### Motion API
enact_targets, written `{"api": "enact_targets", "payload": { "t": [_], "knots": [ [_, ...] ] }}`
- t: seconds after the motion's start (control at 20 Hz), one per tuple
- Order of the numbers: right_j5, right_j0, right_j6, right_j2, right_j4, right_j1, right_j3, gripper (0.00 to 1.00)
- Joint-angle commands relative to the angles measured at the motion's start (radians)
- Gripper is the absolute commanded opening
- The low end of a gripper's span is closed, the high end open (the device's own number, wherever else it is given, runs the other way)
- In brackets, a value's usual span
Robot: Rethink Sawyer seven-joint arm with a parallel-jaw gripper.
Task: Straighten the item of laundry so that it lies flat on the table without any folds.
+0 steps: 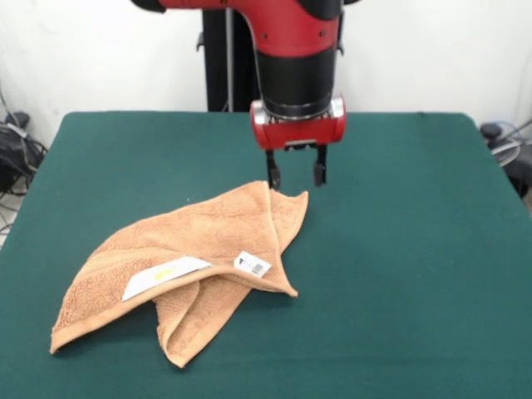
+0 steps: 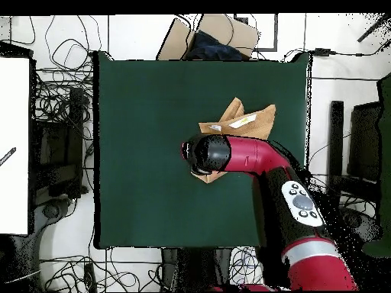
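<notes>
The item of laundry (image 1: 199,249), a peach-orange towel, lies crumpled on the green table (image 1: 416,249), left of centre. One flap is folded over itself and two white tags (image 1: 166,276) face up. My gripper (image 1: 296,174) hangs open well above the towel's far corner, with nothing between its fingers. In the overhead view the towel (image 2: 248,122) sits in the table's (image 2: 145,152) upper right part. My red arm (image 2: 252,156) crosses over it, and the black wrist hides the gripper and part of the cloth.
Tangled cables (image 1: 17,150) lie off the table's left side in the front view. From above, a cardboard box (image 2: 210,34) sits past the far edge, a white board (image 2: 14,145) stands at the left, and wires ring the table.
</notes>
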Motion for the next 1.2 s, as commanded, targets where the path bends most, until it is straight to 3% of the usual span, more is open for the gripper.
{"api": "enact_targets", "payload": {
  "t": [0.05, 0.5, 1.2],
  "knots": [
    [0.011, 0.017, 0.098, 0.025, 0.031, 0.062, -0.095, 1.0],
    [0.037, 0.004, 0.06, 0.023, 0.013, 0.033, -0.158, 1.0],
    [0.011, -0.005, 0.032, 0.056, 0.006, 0.137, -0.208, 1.0]
  ]
}}
